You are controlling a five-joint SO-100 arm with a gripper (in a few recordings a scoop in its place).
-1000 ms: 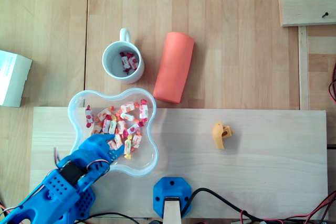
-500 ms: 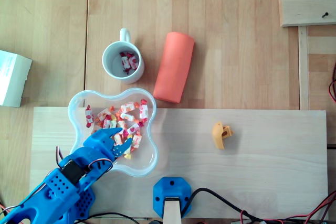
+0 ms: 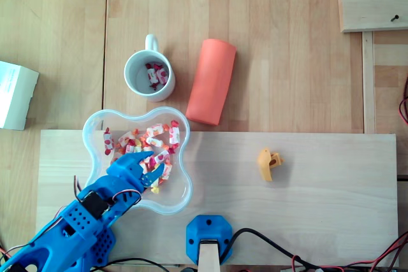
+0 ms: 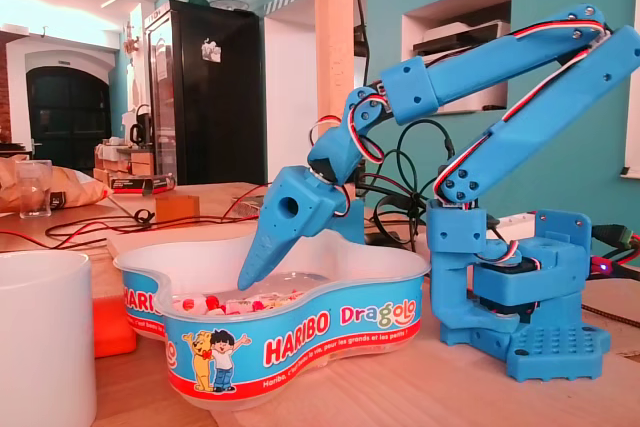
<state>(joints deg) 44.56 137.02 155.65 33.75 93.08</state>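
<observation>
Bench (image 3: pixel 287 42): pale wood. Its right half is mostly bare in the overhead view, so the open room lies that way.
Board (image 3: pixel 319 214): a lighter slab along the bench's bottom edge in the overhead view. It carries the arm and most of the tub.
Arm (image 3: pixel 70 227): blue, rising from the bench's bottom-left corner. In the fixed view it arches high (image 4: pixel 500 77) and bends steeply down, probably so the hand clears the tub wall.
Tub (image 3: pixel 189 186): a clear, wavy-rimmed sweet tub (image 4: pixel 330 322) straddling the board's top-left edge. It sits close to the arm's base, well within reach.
Orange roll (image 3: pixel 211 81): lies just beyond the tub's upper right rim, near but apart. It narrows the way out on that side.
Mug (image 3: pixel 132 82): white, upright, handle pointing to the bench's top edge, just above the tub and left of the roll. A few sweets lie inside.
White box (image 3: pixel 16 93): at the bench's left edge, well apart.
Blue mount (image 3: pixel 209 234): at the bottom edge, just right of the tub.
Hand (image 3: pixel 155 169): tips down inside the tub, among the sweets (image 4: pixel 245 282). I cannot tell whether the fingers are parted or pinched on one.
Yellow piece (image 3: pixel 269 164): alone mid-board, well apart from the rest.
Sweets (image 3: pixel 156 137): wrapped, heaped in the tub's upper half, touching the hand's tips.
</observation>
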